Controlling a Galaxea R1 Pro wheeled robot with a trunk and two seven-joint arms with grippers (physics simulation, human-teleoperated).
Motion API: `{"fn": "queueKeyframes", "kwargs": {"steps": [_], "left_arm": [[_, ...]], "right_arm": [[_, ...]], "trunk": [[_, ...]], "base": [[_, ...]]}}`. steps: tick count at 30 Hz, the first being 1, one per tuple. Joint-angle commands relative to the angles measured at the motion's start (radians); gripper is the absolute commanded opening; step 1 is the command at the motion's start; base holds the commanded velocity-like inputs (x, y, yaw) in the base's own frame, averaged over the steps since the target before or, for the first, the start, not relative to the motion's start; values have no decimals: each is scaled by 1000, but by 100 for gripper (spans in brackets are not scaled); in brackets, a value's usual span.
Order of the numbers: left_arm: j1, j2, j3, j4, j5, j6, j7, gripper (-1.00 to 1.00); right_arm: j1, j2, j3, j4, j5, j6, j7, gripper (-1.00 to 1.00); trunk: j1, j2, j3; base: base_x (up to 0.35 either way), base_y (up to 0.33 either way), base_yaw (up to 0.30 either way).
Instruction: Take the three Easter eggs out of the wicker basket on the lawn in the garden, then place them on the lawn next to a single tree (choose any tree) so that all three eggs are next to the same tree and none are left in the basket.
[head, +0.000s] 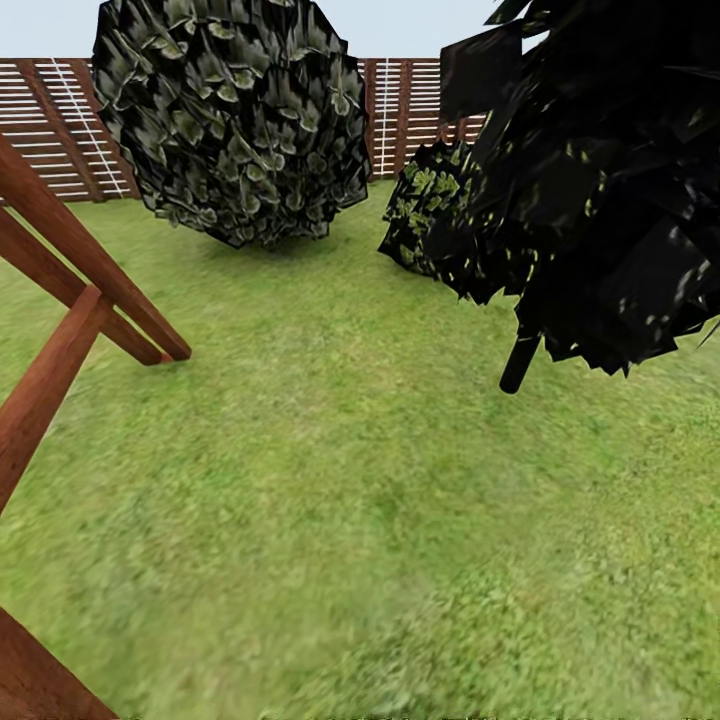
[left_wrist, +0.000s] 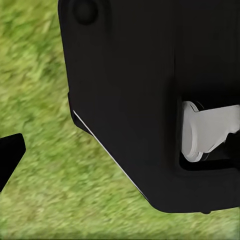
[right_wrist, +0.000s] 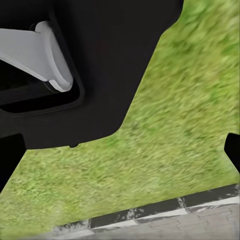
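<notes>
Mottled green lawn (head: 380, 520) stretches to a far brown slatted fence (head: 50, 130), with a round leafy shrub (head: 235, 115) far left, a dark-crowned tree (head: 600, 190) on the right, reddish wooden beams (head: 70, 290) at the left, and both claws' openness impossible to tell, wrist views showing dark robot body over grass.

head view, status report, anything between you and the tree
Lawn open ahead. Thin-trunked tree front right, round shrub beyond. Brown wooden beams on left. End effector states unreadable.
</notes>
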Motion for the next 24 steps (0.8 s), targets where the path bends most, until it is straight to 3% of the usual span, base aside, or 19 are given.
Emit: {"fn": "queueKeyframes", "kwargs": {"steps": [1, 24], "left_arm": [[-1, 0, -6, 1, -1, -4, 2, 100], [-1, 0, -6, 1, -2, -4, 2, 100]], "right_arm": [[0, 0, -6, 1, 0, -4, 1, 100], [0, 1, -5, 1, 0, -4, 1, 100]], "trunk": [[0, -2, -3], [0, -2, -41]], "base": [[0, 0, 0], [0, 0, 0]]}}
